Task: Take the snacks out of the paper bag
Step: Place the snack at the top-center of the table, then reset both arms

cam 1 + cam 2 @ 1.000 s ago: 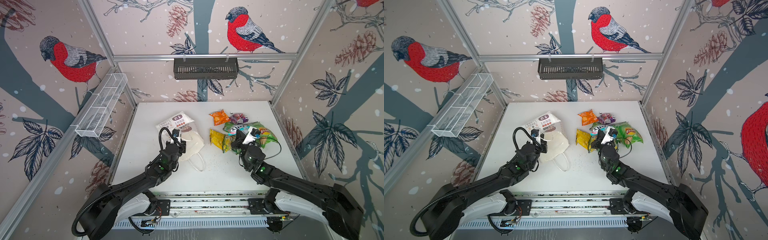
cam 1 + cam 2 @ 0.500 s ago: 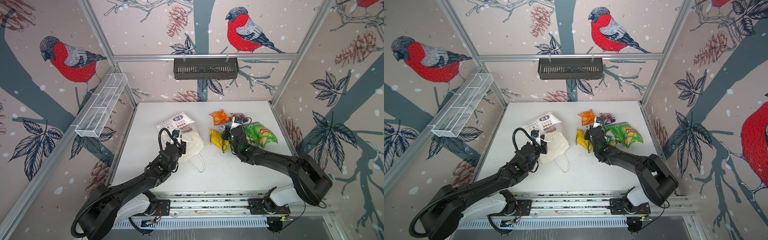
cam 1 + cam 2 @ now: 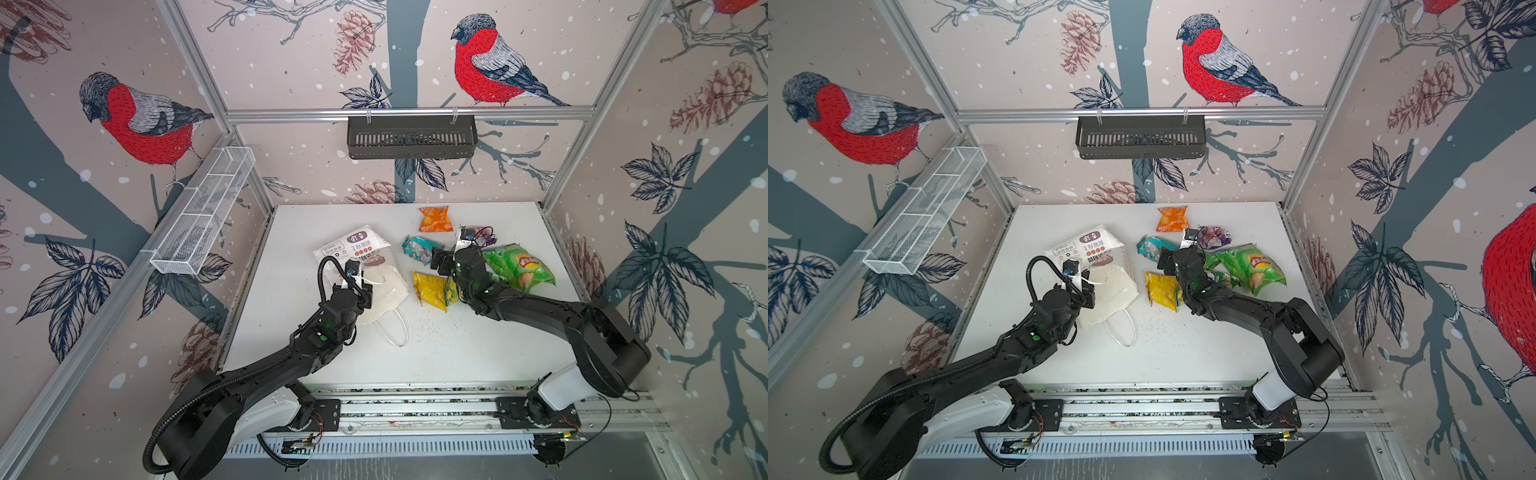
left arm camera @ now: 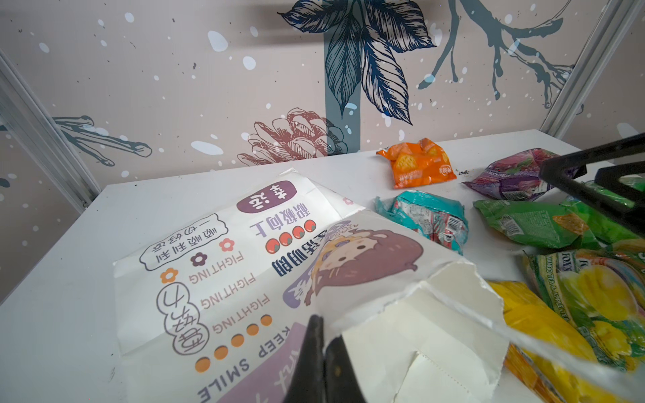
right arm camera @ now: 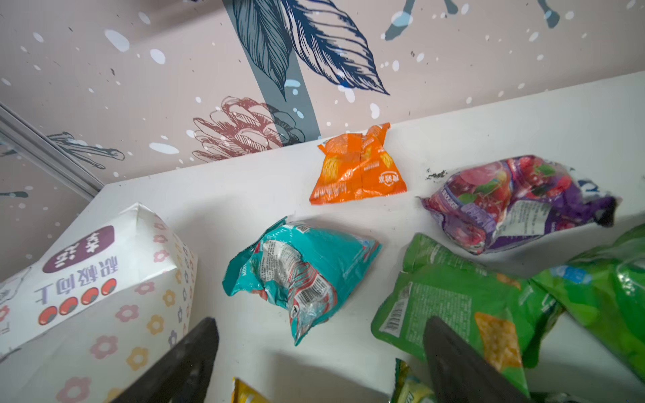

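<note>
Bag [image 3: 361, 249] on its side on desk [image 3: 457, 353], centre-left in both top views — left end effector [image 4: 324, 335] pinched shut on its mouth edge. Orange packet [image 3: 435, 219], teal packet [image 3: 417, 249], yellow packet [image 3: 430, 286] and Lay's [image 3: 519, 268] lie out on desk, right of it. Right end effector [image 5: 321, 324] wide open, empty — just beside teal packet.

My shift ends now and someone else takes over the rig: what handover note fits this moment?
Left gripper: shut on the mouth edge of the paper bag, which lies on its side on the table.
Right gripper: open, empty, above the teal packet and small green packet.
Done: seven snacks lie out beside the bag, also the orange packet, purple packet, Lay's bag, yellow packet, green-yellow multi-pack.
Left: check deep inside the bag, only partly visible; then release it.
</note>
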